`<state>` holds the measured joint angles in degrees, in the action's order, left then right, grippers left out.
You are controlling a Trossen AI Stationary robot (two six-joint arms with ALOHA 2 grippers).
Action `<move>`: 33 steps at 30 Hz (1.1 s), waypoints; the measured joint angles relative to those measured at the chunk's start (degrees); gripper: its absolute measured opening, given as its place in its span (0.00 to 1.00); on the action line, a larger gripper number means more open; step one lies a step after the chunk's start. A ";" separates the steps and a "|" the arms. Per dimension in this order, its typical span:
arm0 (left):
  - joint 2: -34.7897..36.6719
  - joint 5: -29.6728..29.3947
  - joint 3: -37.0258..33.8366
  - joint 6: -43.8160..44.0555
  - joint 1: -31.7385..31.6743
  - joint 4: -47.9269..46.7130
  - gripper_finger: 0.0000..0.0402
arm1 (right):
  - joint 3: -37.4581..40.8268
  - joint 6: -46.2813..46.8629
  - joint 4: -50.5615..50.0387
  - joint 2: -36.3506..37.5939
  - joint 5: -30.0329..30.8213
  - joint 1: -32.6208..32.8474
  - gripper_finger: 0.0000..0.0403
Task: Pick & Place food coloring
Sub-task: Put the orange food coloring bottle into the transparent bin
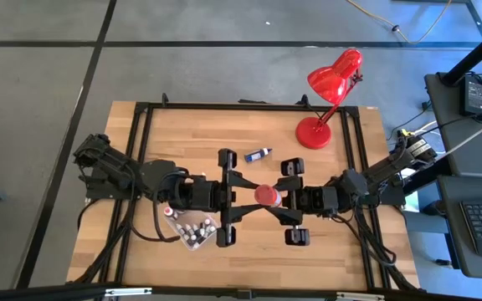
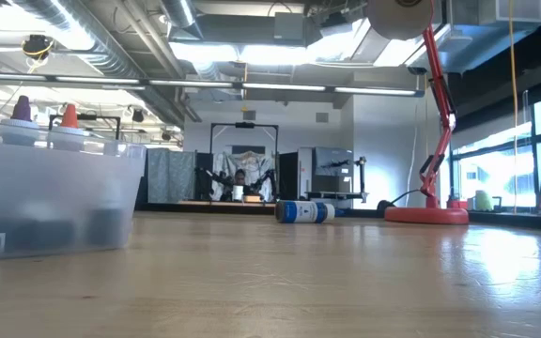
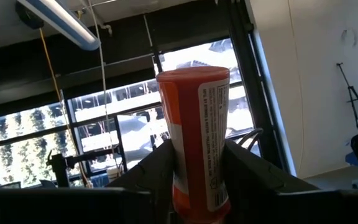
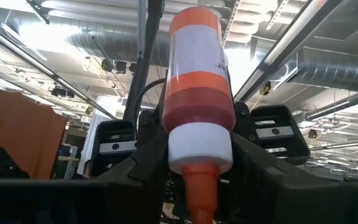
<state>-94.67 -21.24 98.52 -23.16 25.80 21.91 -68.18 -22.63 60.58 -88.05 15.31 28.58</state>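
A red food coloring bottle [image 1: 266, 195] with a white label is held up over the table's middle between both arms. My left gripper [image 1: 249, 197] reaches it from the left and my right gripper [image 1: 281, 198] from the right, and both are shut on it. In the right wrist view the bottle [image 4: 197, 93] points its orange nozzle toward the camera. In the left wrist view the bottle [image 3: 197, 143] shows its flat end uppermost. A blue bottle [image 1: 258, 154] lies on its side on the table. Several more bottles stand in the clear tray [image 1: 192, 230]. My left gripper pinches the bottle's lower labelled body [image 3: 194, 180] between its two fingers [image 3: 157, 165], coming level from the table's left. The bottle is lifted clear. My right gripper pinches the white collar [image 4: 199, 146] just above the orange nozzle between its fingers [image 4: 145, 165], coming from the table's right.
The red desk lamp [image 1: 325, 100] stands at the far right, with its base [image 2: 427, 214] on the wood. The clear tray [image 2: 54, 197] sits near the front left under my left arm. The blue bottle [image 2: 303, 211] lies toward the far middle. A black frame rims the table.
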 joint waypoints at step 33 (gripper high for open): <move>0.00 -4.39 0.00 -0.16 1.60 -1.32 0.32 | 0.04 -3.24 -1.38 -0.04 3.85 2.45 0.31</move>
<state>-94.67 -25.63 98.52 -23.32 27.40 20.59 -68.14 -25.87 59.20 -88.09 19.16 31.03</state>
